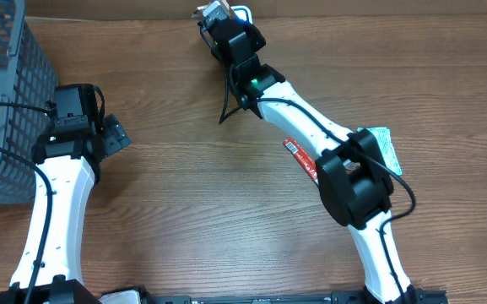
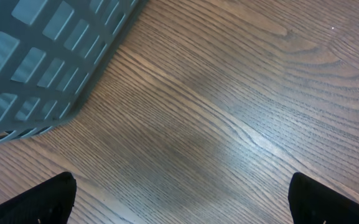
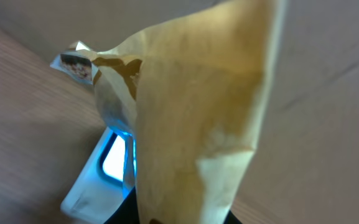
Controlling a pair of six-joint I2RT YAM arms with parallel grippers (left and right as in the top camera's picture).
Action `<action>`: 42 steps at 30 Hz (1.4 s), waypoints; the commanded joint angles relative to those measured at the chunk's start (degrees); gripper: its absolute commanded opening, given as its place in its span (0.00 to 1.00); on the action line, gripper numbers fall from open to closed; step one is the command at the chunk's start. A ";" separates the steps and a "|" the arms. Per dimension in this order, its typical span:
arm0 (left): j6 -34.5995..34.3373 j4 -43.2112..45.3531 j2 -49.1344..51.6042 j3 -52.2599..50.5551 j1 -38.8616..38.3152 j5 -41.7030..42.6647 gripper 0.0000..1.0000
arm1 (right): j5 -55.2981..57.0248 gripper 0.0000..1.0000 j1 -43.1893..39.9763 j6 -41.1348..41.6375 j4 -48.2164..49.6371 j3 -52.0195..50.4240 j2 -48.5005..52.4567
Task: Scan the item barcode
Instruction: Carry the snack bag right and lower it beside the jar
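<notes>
My right gripper (image 1: 219,27) reaches to the far edge of the table, shut on a tan-yellow pouch (image 3: 191,106). In the right wrist view the pouch fills most of the picture, rising from the dark fingers (image 3: 126,208) at the bottom; no barcode shows on the side I see. Behind its lower left stands the white scanner (image 3: 98,177), its window glowing blue. From overhead the pouch (image 1: 212,12) is held right next to the scanner (image 1: 244,13). My left gripper (image 1: 113,135) hovers open over bare wood, its fingertips (image 2: 42,202) wide apart with nothing between them.
A grey mesh basket (image 1: 2,93) stands at the left edge, close to the left gripper; its corner (image 2: 36,56) shows in the left wrist view. A red flat packet (image 1: 298,156) and a teal-white packet (image 1: 384,145) lie partly under the right arm.
</notes>
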 commanded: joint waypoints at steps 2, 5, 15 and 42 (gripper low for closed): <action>-0.42 0.04 -0.35 0.63 0.20 -0.96 1.00 | -9.64 0.04 -1.73 13.20 -9.20 0.55 -14.93; -0.42 0.04 -0.33 0.63 0.20 -0.96 1.00 | -19.23 0.03 -3.54 17.68 -19.82 0.55 -19.71; -0.42 0.04 -0.33 0.63 0.20 -0.96 1.00 | -45.11 0.04 -13.35 21.90 -62.16 -1.03 -22.88; -0.42 0.04 -0.35 0.63 0.20 -0.96 1.00 | -36.48 1.00 -16.70 21.99 -57.37 -16.83 -21.57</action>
